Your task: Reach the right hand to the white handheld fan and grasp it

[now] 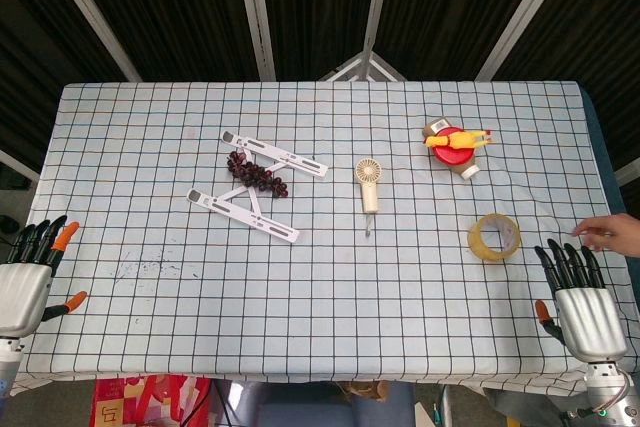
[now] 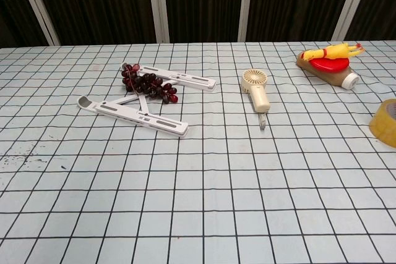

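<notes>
We judge the white handheld fan point(image 1: 368, 183) light, rigid, smooth plastic; we'd wrap its slim handle; our right hand point(image 1: 585, 309), fingers spread and empty, sits well apart, the fan beyond its fingertips.

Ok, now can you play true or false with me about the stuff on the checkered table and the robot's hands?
1. The white handheld fan lies flat on the checkered tablecloth. True.
2. The robot's right hand is holding the fan. False: it is open near the table's edge, far from the fan.
3. The bunch of dark red grapes rests on the white folding stand. True.
4. The yellow tape roll sits on top of the fan. False: it lies apart, nearer the right hand.
5. The yellow rubber chicken lies on a red lid. True.
6. The left hand grips the grapes. False: it is open and holds nothing.
</notes>
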`<action>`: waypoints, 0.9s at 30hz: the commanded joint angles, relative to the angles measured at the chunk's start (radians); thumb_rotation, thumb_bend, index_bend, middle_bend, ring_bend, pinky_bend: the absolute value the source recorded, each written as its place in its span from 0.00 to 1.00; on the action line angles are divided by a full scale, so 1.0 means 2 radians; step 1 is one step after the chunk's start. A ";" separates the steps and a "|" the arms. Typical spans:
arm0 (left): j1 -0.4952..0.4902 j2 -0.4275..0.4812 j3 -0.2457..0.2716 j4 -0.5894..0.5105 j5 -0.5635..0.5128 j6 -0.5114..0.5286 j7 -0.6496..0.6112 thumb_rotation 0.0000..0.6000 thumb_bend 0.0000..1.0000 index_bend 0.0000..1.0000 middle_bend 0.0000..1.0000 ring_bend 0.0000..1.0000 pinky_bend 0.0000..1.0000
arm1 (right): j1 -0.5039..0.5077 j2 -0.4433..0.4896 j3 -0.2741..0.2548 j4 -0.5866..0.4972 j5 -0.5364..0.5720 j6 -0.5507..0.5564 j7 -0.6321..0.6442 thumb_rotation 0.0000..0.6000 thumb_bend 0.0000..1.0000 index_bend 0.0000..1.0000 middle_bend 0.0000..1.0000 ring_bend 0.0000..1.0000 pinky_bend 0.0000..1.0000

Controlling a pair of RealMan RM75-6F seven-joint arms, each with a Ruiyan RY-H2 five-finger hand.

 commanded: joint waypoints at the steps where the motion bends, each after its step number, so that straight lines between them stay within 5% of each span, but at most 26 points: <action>1: 0.000 0.000 0.000 0.000 0.000 0.000 0.000 1.00 0.00 0.00 0.00 0.00 0.00 | 0.000 0.000 0.000 0.000 0.000 0.000 0.000 1.00 0.42 0.00 0.00 0.00 0.00; 16: 0.001 0.002 0.001 -0.003 0.002 0.002 -0.005 1.00 0.00 0.00 0.00 0.00 0.00 | 0.016 -0.003 0.008 -0.013 0.003 -0.020 0.008 1.00 0.42 0.00 0.00 0.00 0.00; 18: 0.001 0.003 0.001 -0.003 0.002 0.002 -0.007 1.00 0.00 0.00 0.00 0.00 0.00 | 0.027 -0.004 0.015 -0.021 0.006 -0.032 0.009 1.00 0.42 0.00 0.01 0.03 0.07; 20: 0.001 0.004 0.000 -0.004 0.002 0.002 -0.009 1.00 0.00 0.00 0.00 0.00 0.00 | 0.040 -0.006 0.026 -0.030 0.011 -0.043 0.008 1.00 0.42 0.00 0.11 0.16 0.28; 21: 0.001 0.004 0.001 -0.004 0.002 0.002 -0.010 1.00 0.00 0.00 0.00 0.00 0.00 | 0.049 -0.009 0.033 -0.034 0.015 -0.050 0.007 1.00 0.42 0.00 0.24 0.33 0.43; 23: 0.001 0.005 0.000 -0.004 0.003 0.003 -0.011 1.00 0.00 0.00 0.00 0.00 0.00 | 0.072 -0.018 0.052 -0.043 0.026 -0.071 0.003 1.00 0.42 0.00 0.44 0.54 0.59; 27: 0.000 0.005 -0.001 -0.003 0.002 0.001 -0.013 1.00 0.00 0.00 0.00 0.00 0.00 | 0.115 -0.039 0.081 -0.051 0.062 -0.123 -0.008 1.00 0.52 0.00 0.71 0.79 0.75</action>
